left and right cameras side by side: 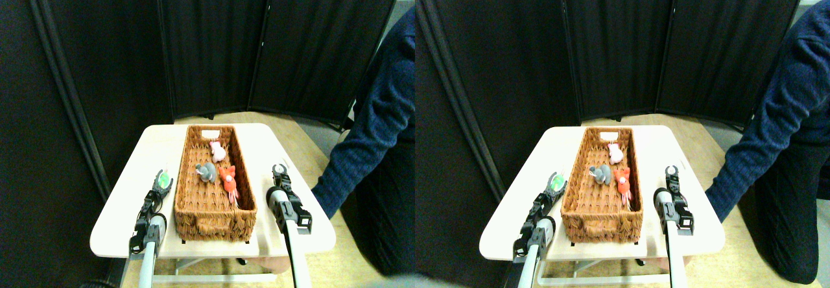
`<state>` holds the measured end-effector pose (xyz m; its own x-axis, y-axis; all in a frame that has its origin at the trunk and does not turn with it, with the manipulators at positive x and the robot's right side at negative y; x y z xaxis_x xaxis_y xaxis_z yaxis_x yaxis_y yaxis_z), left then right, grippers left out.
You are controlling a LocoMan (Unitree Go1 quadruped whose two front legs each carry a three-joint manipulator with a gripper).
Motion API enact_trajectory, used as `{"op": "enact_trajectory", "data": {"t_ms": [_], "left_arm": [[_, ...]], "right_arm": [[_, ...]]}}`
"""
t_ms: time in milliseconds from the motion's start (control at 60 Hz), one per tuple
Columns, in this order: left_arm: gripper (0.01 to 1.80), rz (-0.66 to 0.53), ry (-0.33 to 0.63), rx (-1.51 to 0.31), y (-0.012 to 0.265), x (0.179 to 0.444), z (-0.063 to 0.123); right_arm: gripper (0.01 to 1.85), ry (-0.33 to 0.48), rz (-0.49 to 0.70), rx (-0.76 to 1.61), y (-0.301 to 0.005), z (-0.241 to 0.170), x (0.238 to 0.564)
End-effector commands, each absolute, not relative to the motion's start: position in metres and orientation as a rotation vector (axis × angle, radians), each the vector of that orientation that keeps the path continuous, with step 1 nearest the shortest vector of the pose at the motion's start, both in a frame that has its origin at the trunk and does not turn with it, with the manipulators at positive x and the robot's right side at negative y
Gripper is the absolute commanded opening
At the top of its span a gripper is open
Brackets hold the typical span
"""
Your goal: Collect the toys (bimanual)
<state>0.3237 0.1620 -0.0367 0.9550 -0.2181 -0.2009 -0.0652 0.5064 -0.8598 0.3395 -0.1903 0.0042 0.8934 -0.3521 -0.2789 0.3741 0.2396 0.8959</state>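
3 toys lay in basket (194,220) on table (123,226): pink toy (218,150), grey toy (206,172), orange-red toy (228,178). green toy (163,181) was gripped by closed left hand (161,179) beside basket. right hand (280,170) was held parted, empty. plush was judged light, soft, best pinched mid-body.

4 plush toys are in view: 1 pink (218,150), 1 grey (206,172) and 1 orange-red (227,178) inside 1 brown wicker basket (194,218), plus 1 green toy (163,182) at the tip of the left gripper (161,179). 1 white table (123,220) carries them (2 grippers reach over it, the right gripper (280,170) among them). 1 person's dark blue sleeve (369,132) shows at right, with 1 black curtain behind.
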Motion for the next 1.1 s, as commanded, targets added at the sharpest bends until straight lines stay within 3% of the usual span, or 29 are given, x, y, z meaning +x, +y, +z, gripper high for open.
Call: {"op": "enact_trajectory", "data": {"t_ms": [17,283,633,900,1100], "left_arm": [[0.01,-0.131,0.290,-1.018,0.158,0.327,-0.031],[0.01,-0.196,0.268,-0.971,0.160,0.334,-0.008],[0.01,-0.305,0.241,-0.947,0.152,0.341,0.047],[0.01,-0.415,0.246,-0.990,0.119,0.344,0.093],[0.01,-0.501,0.241,-1.017,0.091,0.343,0.109]], "right_arm": [[0.01,-0.007,-0.489,1.237,-0.188,0.007,0.344],[0.01,-0.013,-0.506,1.232,-0.189,0.006,0.342],[0.01,-0.023,-0.500,1.232,-0.195,0.003,0.343],[0.01,-0.042,-0.530,1.239,-0.196,0.003,0.340],[0.01,-0.039,-0.494,1.254,-0.198,0.003,0.336]]}}
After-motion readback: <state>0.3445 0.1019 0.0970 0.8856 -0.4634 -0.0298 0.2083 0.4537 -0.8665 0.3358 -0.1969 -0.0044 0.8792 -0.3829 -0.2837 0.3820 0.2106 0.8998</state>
